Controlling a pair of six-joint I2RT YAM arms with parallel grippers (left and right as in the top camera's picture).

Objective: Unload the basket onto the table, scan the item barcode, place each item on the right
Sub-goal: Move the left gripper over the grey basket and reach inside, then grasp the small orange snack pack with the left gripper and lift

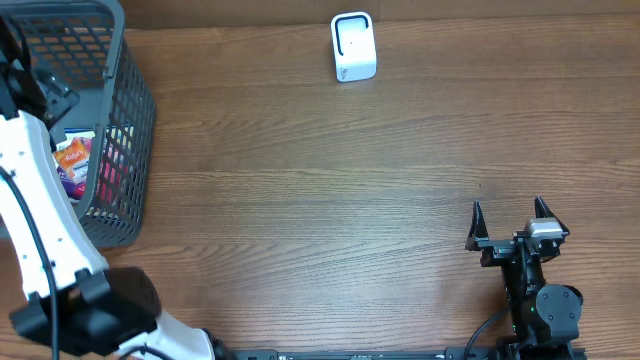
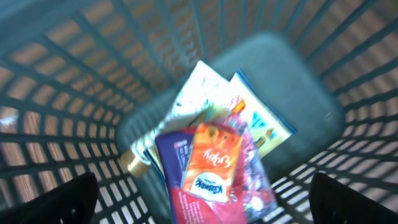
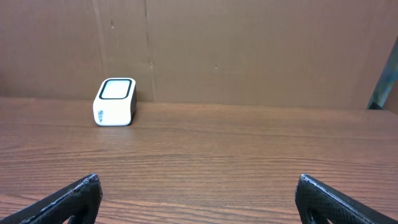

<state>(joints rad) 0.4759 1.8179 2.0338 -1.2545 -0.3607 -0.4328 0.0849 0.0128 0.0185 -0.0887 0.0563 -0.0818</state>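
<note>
**Risk: double pick or unread barcode**

The left gripper (image 2: 202, 199) is held over the basket (image 1: 125, 130) at the table's (image 1: 320, 200) far-left corner. Its jaws are spread wide and nothing is gripped. The right gripper (image 1: 508, 212) is parked near the front-right corner, likewise wide open and empty. The scanner (image 1: 353, 47) stands at the far edge, well apart from both.

The item, an orange pack (image 2: 214, 158), is seen atop a pile (image 2: 255, 121) of overlapping flat packs on the basket floor. The wrist view is blurred, so no barcode can be made out.

Judged risks:
- Two packs may be pinched together, since their edges overlap.
- A glossy wrapper may be let slip on the lift.
- A finger may be snagged in the mesh wall.
- The code may be faced away from the scanner window, so no read is got.
</note>
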